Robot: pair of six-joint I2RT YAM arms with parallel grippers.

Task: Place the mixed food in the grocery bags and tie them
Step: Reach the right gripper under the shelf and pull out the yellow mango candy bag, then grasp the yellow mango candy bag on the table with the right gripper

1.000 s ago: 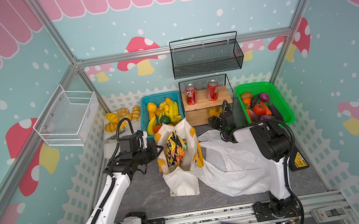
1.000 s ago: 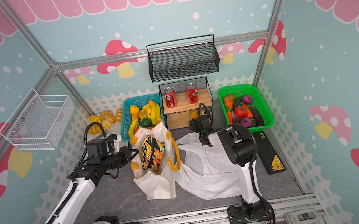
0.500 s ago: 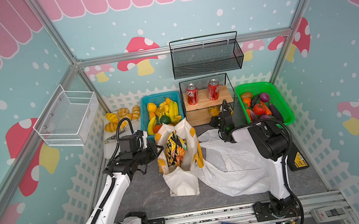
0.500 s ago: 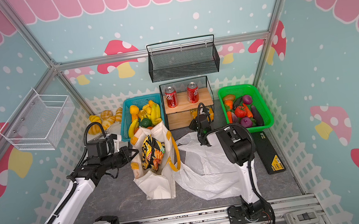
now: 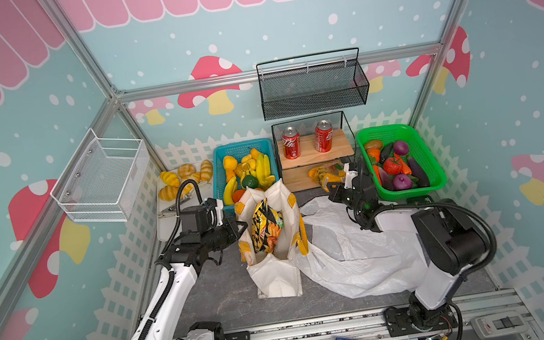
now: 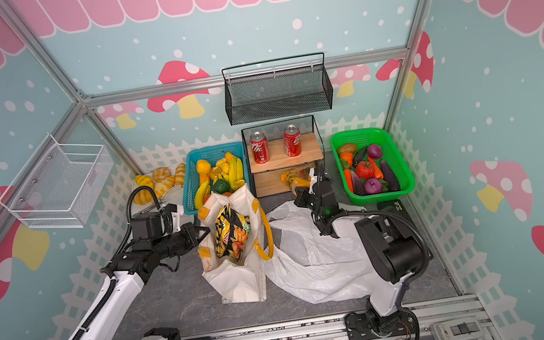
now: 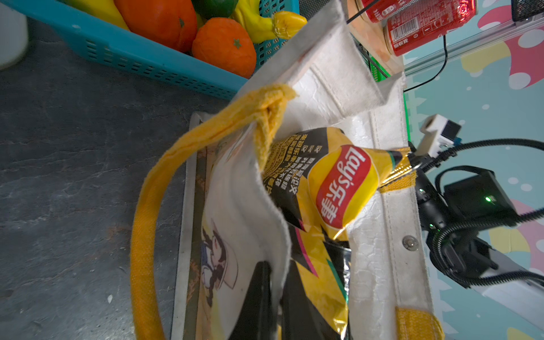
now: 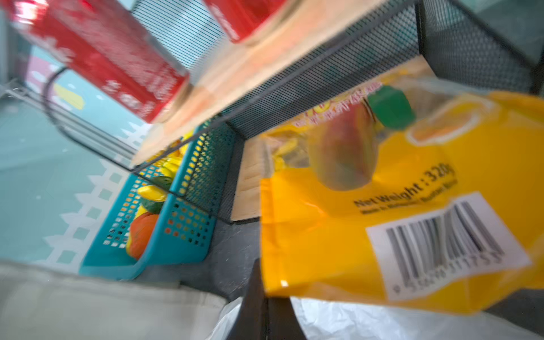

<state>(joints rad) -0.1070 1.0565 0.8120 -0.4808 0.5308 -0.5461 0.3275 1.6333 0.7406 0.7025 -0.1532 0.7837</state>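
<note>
The cream canvas tote (image 5: pixel 275 279) stands open mid-table with the black-and-yellow snack packet (image 5: pixel 265 226) upright inside it. My left gripper (image 5: pixel 240 227) is shut on the tote's left rim; in the left wrist view its fingers (image 7: pixel 259 294) pinch the cloth edge beside the packet (image 7: pixel 338 188). The white plastic bag (image 5: pixel 347 254) lies crumpled to the right of the tote. My right gripper (image 5: pixel 334 189) is shut on a corner of the orange-yellow packet (image 5: pixel 327 174), which lies at the mouth of the shelf's lower level (image 8: pixel 382 220). A carrot (image 5: pixel 374 156), tomato (image 5: pixel 392 164) and eggplant (image 5: pixel 416 167) lie in the green basket (image 5: pixel 436 169).
A blue basket (image 5: pixel 220 171) of bananas and oranges stands right behind the tote. The black mesh shelf (image 5: pixel 347 124) carries two red cans (image 5: pixel 291 143) on its wooden board. Bread rolls (image 5: pixel 184 176) lie at the back left. Wire baskets (image 5: pixel 102 180) hang on the walls.
My right gripper has shut on the orange-yellow packet's corner at the shelf mouth. The left arm, tote and plastic bag have not moved.
</note>
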